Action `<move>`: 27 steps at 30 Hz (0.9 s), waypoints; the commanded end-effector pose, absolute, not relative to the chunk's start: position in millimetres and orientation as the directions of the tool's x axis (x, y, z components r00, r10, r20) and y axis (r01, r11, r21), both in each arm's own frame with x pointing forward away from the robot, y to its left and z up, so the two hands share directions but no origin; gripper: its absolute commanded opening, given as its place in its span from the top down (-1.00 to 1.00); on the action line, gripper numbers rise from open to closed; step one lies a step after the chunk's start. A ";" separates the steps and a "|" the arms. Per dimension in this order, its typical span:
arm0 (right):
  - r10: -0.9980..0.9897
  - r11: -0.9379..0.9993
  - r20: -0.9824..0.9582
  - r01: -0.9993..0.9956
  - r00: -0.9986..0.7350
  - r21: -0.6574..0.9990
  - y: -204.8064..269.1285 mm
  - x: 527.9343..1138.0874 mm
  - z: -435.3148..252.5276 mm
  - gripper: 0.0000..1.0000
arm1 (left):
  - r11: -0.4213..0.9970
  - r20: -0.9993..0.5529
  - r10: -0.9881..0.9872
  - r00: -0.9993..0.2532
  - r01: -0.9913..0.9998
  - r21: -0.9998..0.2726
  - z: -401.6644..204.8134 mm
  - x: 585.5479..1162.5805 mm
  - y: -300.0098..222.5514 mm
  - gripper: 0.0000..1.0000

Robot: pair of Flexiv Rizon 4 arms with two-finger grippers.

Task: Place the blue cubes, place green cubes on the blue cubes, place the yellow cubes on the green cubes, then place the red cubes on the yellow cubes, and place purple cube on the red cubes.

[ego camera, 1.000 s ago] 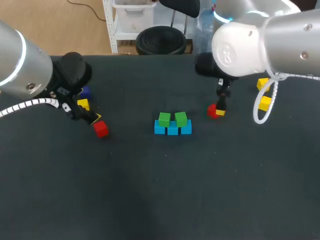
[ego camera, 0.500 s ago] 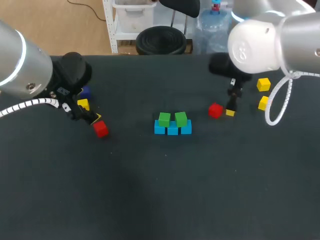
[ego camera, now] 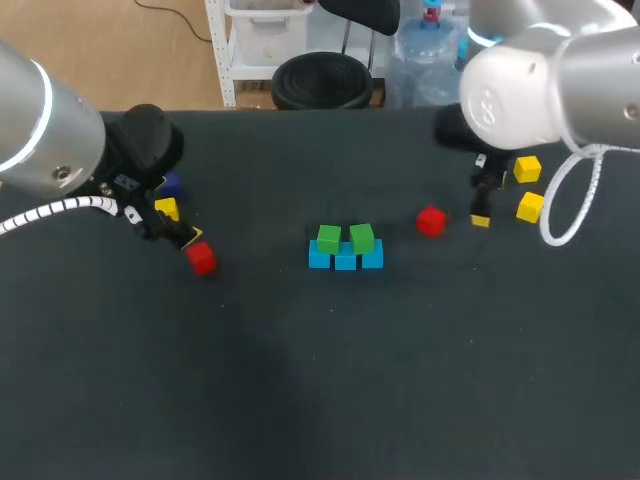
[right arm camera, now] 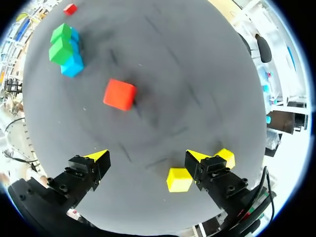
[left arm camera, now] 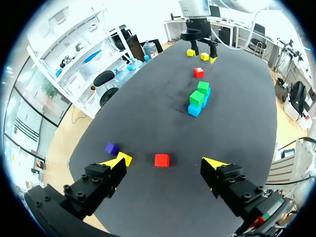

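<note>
The dark worktop (ego camera: 330, 400) is shown from above, with the left arm (ego camera: 40, 130) entering at the left edge. The left tool (ego camera: 185, 237) is released: in the left wrist view its yellow-tipped fingers (left arm camera: 117, 161) are spread wide and nothing is touched by them. Beside this tool a purple cube (ego camera: 172, 185) is seen farthest back, with the left yellow cube (ego camera: 166, 208) just in front of it. The left red cube (ego camera: 201, 258) lies on the worktop just ahead of the fingertips, and in the wrist view it is framed between the open fingers. At the middle, three blue cubes (ego camera: 345, 258) are set in a closely spaced row, and two green cubes (ego camera: 345, 238) are carried side by side on top of that row. To the right of this stack, and apart from it, the right red cube (ego camera: 431, 221) rests alone on the worktop. The right tool (right arm camera: 146, 157), borne by the right arm (ego camera: 540, 80), is likewise released and nothing is gripped by it. It is held above the worktop between the right red cube and two further yellow blocks. Of these, the near yellow cube (ego camera: 530, 207) lies just beside one finger, and the far yellow cube (ego camera: 527, 168) is placed behind it.
</note>
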State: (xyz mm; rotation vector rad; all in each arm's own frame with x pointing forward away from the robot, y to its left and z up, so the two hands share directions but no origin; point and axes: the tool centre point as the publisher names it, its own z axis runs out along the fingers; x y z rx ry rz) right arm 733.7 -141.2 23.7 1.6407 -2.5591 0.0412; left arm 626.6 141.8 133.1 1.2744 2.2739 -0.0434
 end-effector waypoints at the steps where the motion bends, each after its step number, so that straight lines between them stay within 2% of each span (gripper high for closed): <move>1: -0.902 0.422 0.104 -0.907 -0.419 0.012 -151.6 727.7 26.7 -1.00 | 0.553 -0.462 0.785 -0.413 0.804 0.220 133.0 627.1 143.0 -1.00; 13: -0.847 0.526 0.099 -0.850 -0.522 0.026 -191.9 727.4 23.4 -1.00 | 0.553 -0.462 0.785 -0.413 0.804 0.220 133.0 627.1 143.0 -1.00; 27: -0.844 0.535 0.080 -0.844 -0.531 0.038 -204.4 729.4 9.7 -1.00 | 0.553 -0.462 0.785 -0.413 0.804 0.220 133.0 627.1 143.0 -1.00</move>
